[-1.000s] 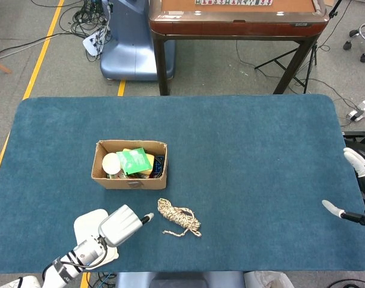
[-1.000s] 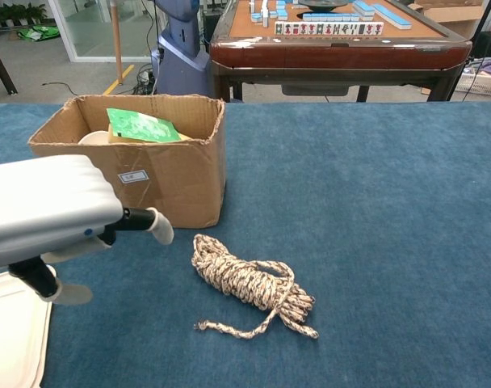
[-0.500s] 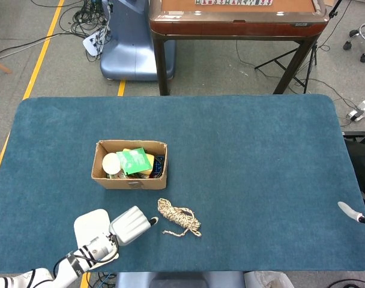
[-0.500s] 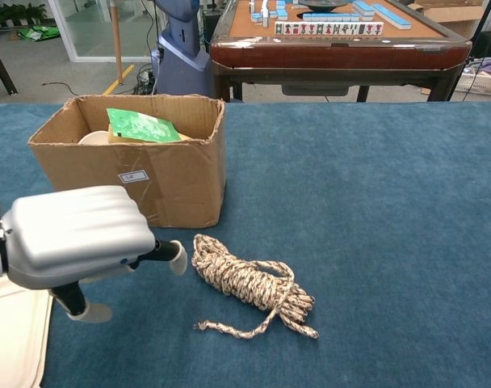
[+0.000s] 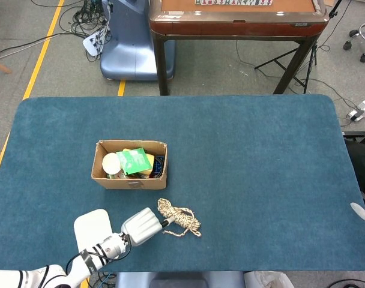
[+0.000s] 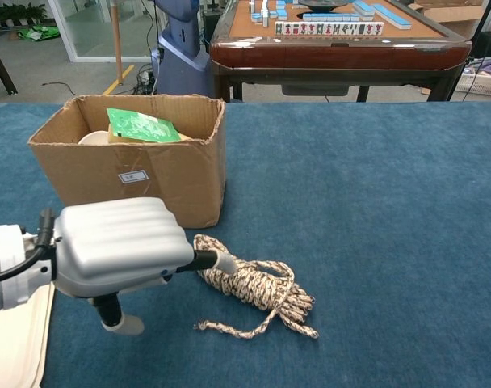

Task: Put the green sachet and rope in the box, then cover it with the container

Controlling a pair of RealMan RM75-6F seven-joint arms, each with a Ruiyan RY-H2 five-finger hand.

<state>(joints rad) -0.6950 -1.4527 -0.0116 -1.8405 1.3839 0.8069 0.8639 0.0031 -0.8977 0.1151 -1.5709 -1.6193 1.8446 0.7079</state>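
green sachet (image 6: 143,126), speckled tan rope (image 6: 253,284), brown box (image 6: 132,174)

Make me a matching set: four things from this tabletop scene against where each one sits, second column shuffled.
1. green sachet
2. rope
3. left hand
4. white container

A. flat on the cloth at the near left edge
B. loose on the cloth in front of the box
C. on top of the things inside the box
D. low over the cloth, a fingertip at the coil's end

Pairs: 1-C, 2-B, 3-D, 4-A
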